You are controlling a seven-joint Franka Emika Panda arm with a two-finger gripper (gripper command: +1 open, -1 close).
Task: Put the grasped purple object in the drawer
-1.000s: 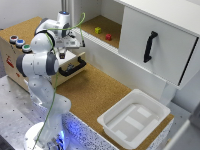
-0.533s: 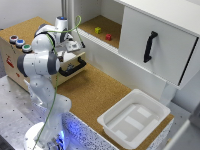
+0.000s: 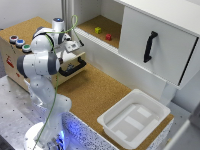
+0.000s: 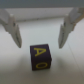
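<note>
- wrist view: gripper (image 4: 39, 31) fingers (image 4: 12, 31) part open, nothing between them; purple object (image 4: 40, 57) sits below and clear of both fingertips, not touching either
- purple object is a dark cube with yellow markings on its top face, resting flat on a pale surface; can't confirm from the wrist view alone that this surface is the drawer floor
- exterior view: white arm (image 3: 42, 62) bent over the plywood box (image 3: 12, 62) on the exterior view's left, wrist over the drawer (image 3: 75, 62); gripper and purple object both partly hidden behind the arm here
- drawer pulled out, black bar handle (image 3: 74, 68) facing the cork table (image 3: 95, 92)
- coloured round buttons (image 3: 19, 43) on top of the plywood box, beside the arm's shoulder
- white plastic tub (image 3: 134, 116) on the cork table toward the exterior view's right, well apart from the drawer
- large white cabinet door (image 3: 157, 42) with black vertical handle (image 3: 149, 46) at the back right of the exterior view
- small yellow-green block (image 3: 98, 30) and red block (image 3: 108, 36) lie near each other on the cork shelf behind the arm, apart from the drawer
</note>
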